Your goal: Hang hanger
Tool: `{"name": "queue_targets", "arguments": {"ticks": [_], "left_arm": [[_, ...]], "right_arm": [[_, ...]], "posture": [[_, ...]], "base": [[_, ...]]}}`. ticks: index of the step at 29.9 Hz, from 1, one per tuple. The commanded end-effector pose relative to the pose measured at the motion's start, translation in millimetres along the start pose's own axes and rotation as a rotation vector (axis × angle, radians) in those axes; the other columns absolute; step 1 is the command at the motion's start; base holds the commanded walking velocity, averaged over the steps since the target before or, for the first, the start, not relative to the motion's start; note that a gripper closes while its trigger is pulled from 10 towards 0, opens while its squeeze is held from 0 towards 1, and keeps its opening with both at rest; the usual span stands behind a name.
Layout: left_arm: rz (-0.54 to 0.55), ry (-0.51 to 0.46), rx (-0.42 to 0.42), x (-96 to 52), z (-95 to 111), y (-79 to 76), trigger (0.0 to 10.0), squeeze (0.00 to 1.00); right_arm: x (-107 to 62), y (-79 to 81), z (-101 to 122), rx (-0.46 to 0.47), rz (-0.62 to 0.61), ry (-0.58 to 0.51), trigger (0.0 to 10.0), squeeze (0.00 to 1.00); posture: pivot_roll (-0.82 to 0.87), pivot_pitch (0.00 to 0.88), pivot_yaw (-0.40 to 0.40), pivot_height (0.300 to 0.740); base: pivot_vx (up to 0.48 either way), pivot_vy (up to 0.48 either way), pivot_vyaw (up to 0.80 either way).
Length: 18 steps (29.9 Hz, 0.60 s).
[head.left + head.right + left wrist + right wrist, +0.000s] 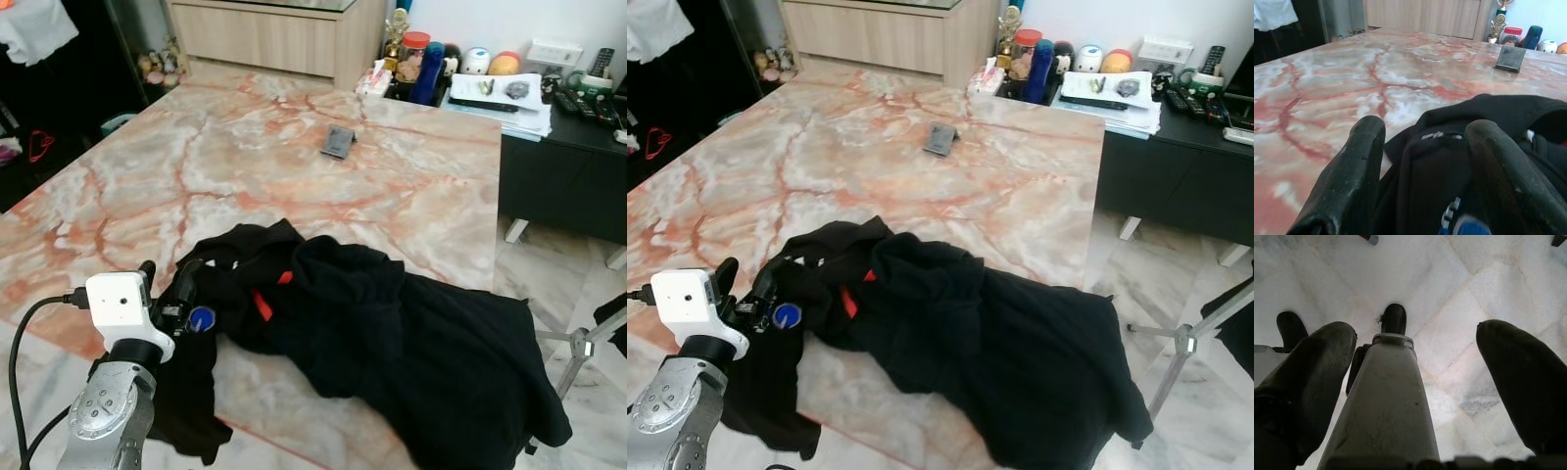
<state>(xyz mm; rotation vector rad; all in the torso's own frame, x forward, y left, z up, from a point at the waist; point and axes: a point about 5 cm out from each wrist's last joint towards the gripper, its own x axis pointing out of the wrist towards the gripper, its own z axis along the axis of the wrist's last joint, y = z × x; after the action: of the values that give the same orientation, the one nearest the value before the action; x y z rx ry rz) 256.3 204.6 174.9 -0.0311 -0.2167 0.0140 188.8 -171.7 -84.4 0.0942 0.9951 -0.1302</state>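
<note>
Left gripper (167,289): raised at table edge, fingers parted. Right gripper (1415,377): hung idle, pointed floorward, fingers spread wide.

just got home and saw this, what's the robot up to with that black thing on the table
The robot stands at the marble table, where a black garment lies crumpled, with a red hanger partly showing inside it. Its left gripper is at the garment's near edge, fingers open around a fold of the fabric. The right gripper hangs idle, open, pointing at the floor. Nothing is lifted or hung yet.
</note>
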Motion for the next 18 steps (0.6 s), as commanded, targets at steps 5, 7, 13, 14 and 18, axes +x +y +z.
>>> {"name": "queue_targets", "arguments": {"ticks": [5, 7, 13, 14, 18], "left_arm": [[0.007, 0.006, -0.008, -2.6, -2.0, 0.4, 10.0, 0.0], [0.007, 0.006, -0.008, -2.6, -2.1, 0.4, 10.0, 0.0], [0.009, 0.006, -0.008, -2.7, -2.0, 0.8, 10.0, 0.0], [0.009, 0.006, -0.008, -2.8, -2.0, 0.8, 10.0, 0.0], [0.01, 0.006, -0.008, -3.1, -2.1, 0.9, 10.0, 0.0]], "right_arm": [[-0.7, -1.5, -6.2, 0.001, -0.002, 0.019, 10.0, 0.0], [-0.7, -1.5, -6.1, 0.001, -0.002, 0.019, 10.0, 0.0], [-0.7, -1.6, -6.0, 0.0, -0.002, 0.019, 10.0, 0.0], [-0.7, -1.6, -6.0, 0.0, -0.002, 0.019, 10.0, 0.0], [-0.7, -1.6, -6.1, 0.0, -0.002, 0.019, 10.0, 0.0]], "posture": [[0.15, 0.162, -0.01, 0.74], [0.15, 0.162, -0.01, 0.74], [0.15, 0.163, -0.011, 0.74], [0.15, 0.163, -0.011, 0.74], [0.15, 0.163, -0.012, 0.74]], "base": [[-0.246, 0.0, 0.0], [-0.244, 0.0, 0.0], [-0.249, 0.0, 0.0], [-0.244, 0.0, 0.0], [-0.251, 0.0, 0.0]]}}
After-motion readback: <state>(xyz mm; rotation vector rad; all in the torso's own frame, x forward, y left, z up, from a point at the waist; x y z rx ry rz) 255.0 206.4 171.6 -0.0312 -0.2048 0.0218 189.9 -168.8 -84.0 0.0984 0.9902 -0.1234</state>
